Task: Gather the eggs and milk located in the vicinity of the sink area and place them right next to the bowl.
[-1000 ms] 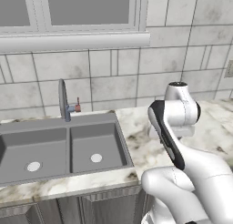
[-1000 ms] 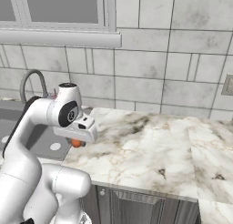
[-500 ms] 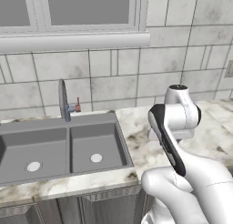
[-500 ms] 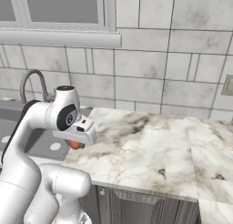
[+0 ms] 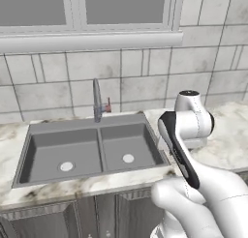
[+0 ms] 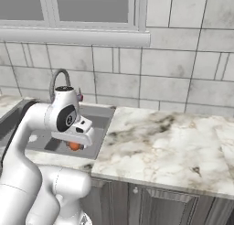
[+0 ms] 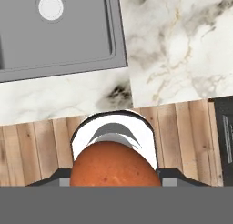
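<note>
My gripper (image 6: 74,144) is shut on the eggs (image 6: 74,146), one small orange-brown egg that hangs under the white hand, over the floor in front of the counter. From the hand view the egg (image 7: 113,164) bulges up at the bottom centre, between the dark fingertips (image 7: 176,176). The grey two-basin sink (image 5: 87,121) lies left of the arm, with its curved tap (image 5: 97,99) and small red lever at the back. The same sink (image 7: 119,32) fills the hand view's top left. The milk and the bowl are out of view.
A marble counter (image 6: 173,146) runs to the right of the sink (image 6: 106,113), under a tiled wall and a window sill (image 6: 73,36). Grey cabinet doors (image 5: 53,217) stand below. The hand view looks down on the counter's front edge and a wooden floor (image 7: 36,145).
The whole picture has slid to the right in both base views, so the camera has moved with the base. The egg stays in the shut gripper, held the same way.
</note>
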